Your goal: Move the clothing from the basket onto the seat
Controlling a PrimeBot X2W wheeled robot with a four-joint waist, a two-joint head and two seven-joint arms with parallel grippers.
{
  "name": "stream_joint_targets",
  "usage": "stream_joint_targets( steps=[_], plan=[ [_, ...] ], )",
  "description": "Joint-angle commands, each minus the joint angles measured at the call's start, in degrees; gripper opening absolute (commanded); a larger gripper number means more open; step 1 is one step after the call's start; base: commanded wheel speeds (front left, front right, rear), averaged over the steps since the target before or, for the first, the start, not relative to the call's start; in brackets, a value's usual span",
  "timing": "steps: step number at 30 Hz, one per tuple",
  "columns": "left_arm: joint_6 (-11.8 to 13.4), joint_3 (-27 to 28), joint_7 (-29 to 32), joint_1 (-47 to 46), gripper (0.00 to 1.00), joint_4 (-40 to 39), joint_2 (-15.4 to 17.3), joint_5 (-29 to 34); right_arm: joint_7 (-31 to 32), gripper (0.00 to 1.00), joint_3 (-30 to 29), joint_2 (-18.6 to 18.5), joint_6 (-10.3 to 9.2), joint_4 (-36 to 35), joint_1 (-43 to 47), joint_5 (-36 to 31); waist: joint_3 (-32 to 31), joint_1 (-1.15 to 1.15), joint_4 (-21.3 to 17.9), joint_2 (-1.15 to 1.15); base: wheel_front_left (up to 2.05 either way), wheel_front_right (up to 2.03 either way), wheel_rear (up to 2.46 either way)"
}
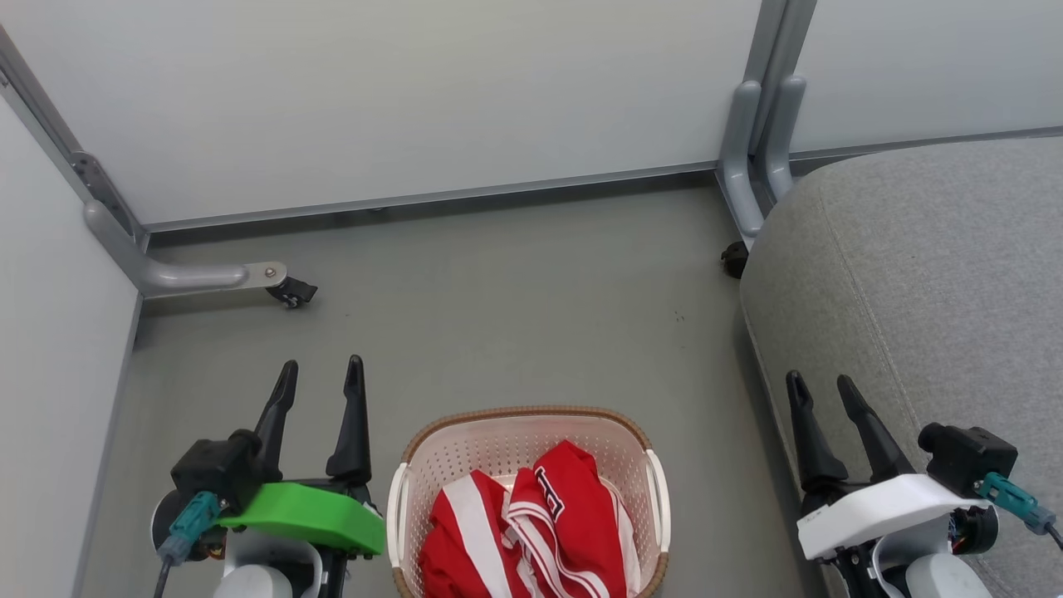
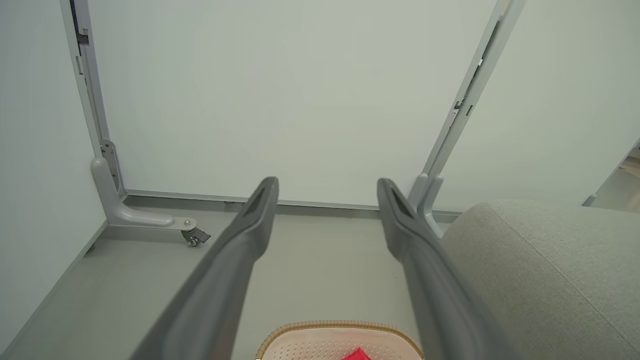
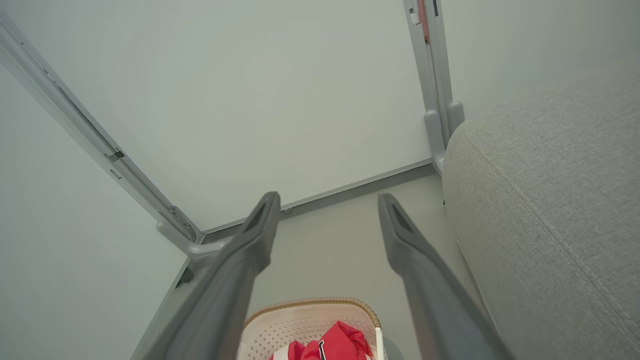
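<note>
The clothing (image 1: pixel 531 523), red with white stripes and some dark lettering, lies bunched inside the cream perforated basket (image 1: pixel 507 428) on the floor at the bottom centre. The grey seat (image 1: pixel 930 274) rises at the right. My left gripper (image 1: pixel 320 375) stands open to the left of the basket with nothing between its fingers. My right gripper (image 1: pixel 822 389) stands open to the right of the basket, at the seat's front edge, also holding nothing. In the left wrist view the basket (image 2: pixel 340 337) and a red scrap of clothing (image 2: pixel 357 355) sit low between the fingers. The right wrist view shows the basket (image 3: pixel 310 315), clothing (image 3: pixel 340 342) and seat (image 3: pixel 550 210).
Pale partition panels close off the back and left. Their grey feet with castors (image 1: pixel 291 292) reach onto the grey floor (image 1: pixel 515 307) at the left, and another post foot (image 1: pixel 747 199) stands beside the seat's far corner.
</note>
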Motion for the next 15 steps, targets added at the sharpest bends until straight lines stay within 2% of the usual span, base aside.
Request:
stream_joint_targets(
  steps=[1, 15],
  plan=[
    [0.31, -0.29, -0.59, -1.42, 1.00, -0.21, 0.44, 1.65, -0.55, 1.00, 0.14, -0.36, 0.00, -0.31, -0.12, -1.53, -0.01, 0.00, 0.02, 0.00, 0.00, 0.00, 0.00],
    [0.29, -1.40, -2.32, -1.43, 1.00, -0.09, 0.45, 7.90, -2.29, 1.00, 0.86, -0.41, 0.00, -0.28, 0.16, -7.96, -0.01, 0.00, 0.11, 0.00, 0.00, 0.00, 0.00]
  ],
)
